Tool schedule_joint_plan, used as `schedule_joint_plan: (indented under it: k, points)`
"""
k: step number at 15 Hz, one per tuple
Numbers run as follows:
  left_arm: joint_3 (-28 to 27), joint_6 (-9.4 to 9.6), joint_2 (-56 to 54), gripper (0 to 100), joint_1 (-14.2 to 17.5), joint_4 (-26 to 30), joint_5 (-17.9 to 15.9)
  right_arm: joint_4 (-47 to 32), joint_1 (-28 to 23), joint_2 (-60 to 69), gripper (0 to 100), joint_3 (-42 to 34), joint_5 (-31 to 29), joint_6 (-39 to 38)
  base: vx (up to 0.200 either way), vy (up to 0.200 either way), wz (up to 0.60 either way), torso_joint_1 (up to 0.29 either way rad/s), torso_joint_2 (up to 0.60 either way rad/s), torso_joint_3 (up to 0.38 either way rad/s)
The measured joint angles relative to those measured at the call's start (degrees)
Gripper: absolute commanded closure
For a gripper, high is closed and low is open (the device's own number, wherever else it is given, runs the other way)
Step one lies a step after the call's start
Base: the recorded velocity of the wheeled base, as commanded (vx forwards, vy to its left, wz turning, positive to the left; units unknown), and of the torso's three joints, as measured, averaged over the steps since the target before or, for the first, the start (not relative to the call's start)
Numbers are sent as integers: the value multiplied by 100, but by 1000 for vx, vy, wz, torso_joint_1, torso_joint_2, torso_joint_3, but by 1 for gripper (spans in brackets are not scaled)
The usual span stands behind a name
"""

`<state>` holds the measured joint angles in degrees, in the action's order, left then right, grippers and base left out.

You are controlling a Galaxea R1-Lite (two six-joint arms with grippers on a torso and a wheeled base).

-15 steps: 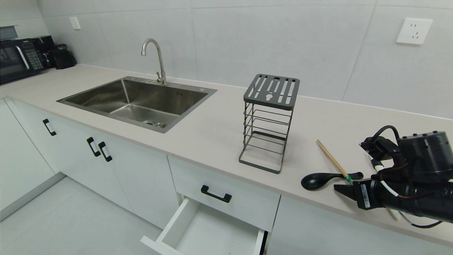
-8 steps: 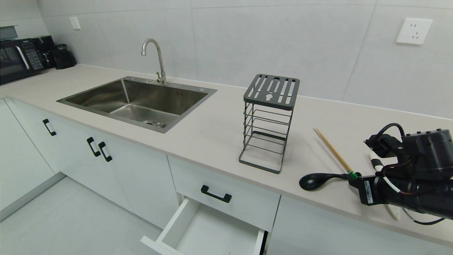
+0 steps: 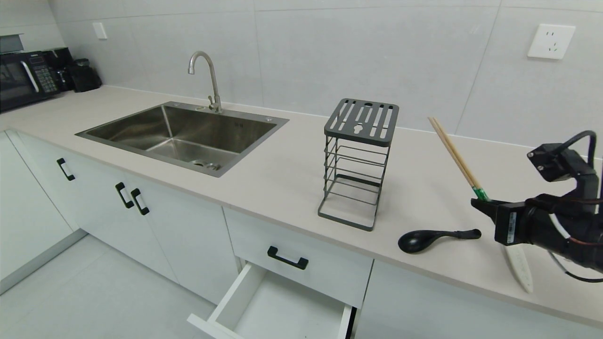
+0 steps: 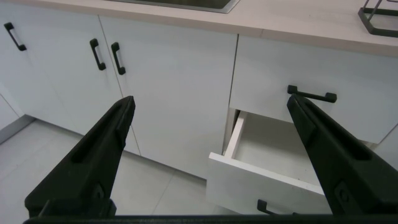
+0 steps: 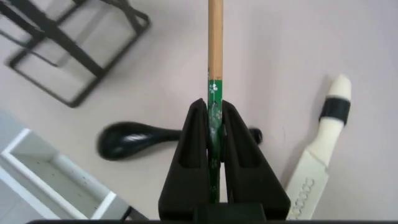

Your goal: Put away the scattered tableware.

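Fig.: right gripper pinched tight on chopsticks.
I hold them slanting up and away from it; the slotted wire rack stands to its left.

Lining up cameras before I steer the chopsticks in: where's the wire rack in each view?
Head view: wire rack stands on the counter, right of the sink.
Left wrist view: a corner of the wire rack base on the counter, above the open drawer.
Right wrist view: wire rack lower frame, beyond the black spoon.
Shared landmark: the open drawer, below the counter edge in all three.
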<state>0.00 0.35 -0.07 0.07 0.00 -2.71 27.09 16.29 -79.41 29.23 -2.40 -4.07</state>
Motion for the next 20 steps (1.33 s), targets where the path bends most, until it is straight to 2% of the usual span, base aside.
schedule_joint_plan:
  k: [4, 8, 14, 18, 20]
  points:
    - [0, 0, 0, 0, 0, 0, 0, 450, 134, 631, 100, -232, 757, 549, 0, 0, 0, 0, 0, 0]
    - [0, 0, 0, 0, 0, 0, -2, 435, 689, 1186, 100, -317, 1803, 842, 0, 0, 0, 0, 0, 0]
    - [0, -2, 0, 0, 0, 0, -2, 313, 1841, 1379, 100, -903, 1924, 1102, 0, 0, 0, 0, 0, 0]
    - [0, -2, 0, 0, 0, 0, 0, -675, 3078, 1147, 100, -824, 1911, 1036, 0, 0, 0, 0, 0, 0]
    - [0, -2, 0, 0, 0, 0, 0, -963, 3467, 795, 100, -595, 1893, 820, 0, 0, 0, 0, 0, 0]
